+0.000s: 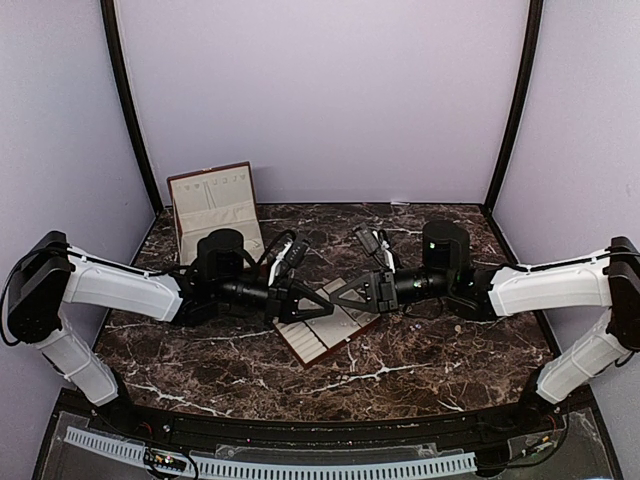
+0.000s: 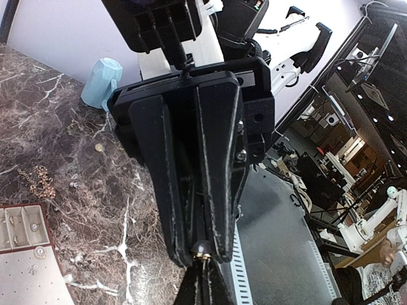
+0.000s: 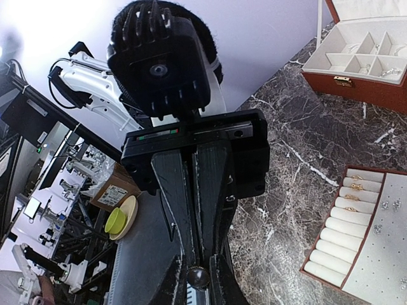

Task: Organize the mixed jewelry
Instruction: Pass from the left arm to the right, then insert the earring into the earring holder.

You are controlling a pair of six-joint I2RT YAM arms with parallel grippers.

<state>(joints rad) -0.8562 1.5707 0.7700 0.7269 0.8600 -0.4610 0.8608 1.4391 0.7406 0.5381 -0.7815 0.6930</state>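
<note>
- Two grippers nose to nose above cream tray [image 1: 318, 346], tiny stud [image 2: 202, 249] between the tips.
- Clenched tight: left gripper [image 1: 330, 312].
- Nearly closed: right gripper [image 1: 333, 293]; grip on stud, can't tell.
- Loose on marble table [image 2: 127, 210]: mixed jewelry [image 2: 43, 182]; rings [image 3: 351, 190] on tray rolls, more in box [image 3: 381, 92].

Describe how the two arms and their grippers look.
The left arm and right arm match: smooth white rounded shells on the long links, black cylindrical joint housings between them, and thin black cables looping near the wrists. The left gripper and right gripper are matte black throughout, each a blocky rectangular body carrying two long flat fingers that taper to narrow tips.
</note>
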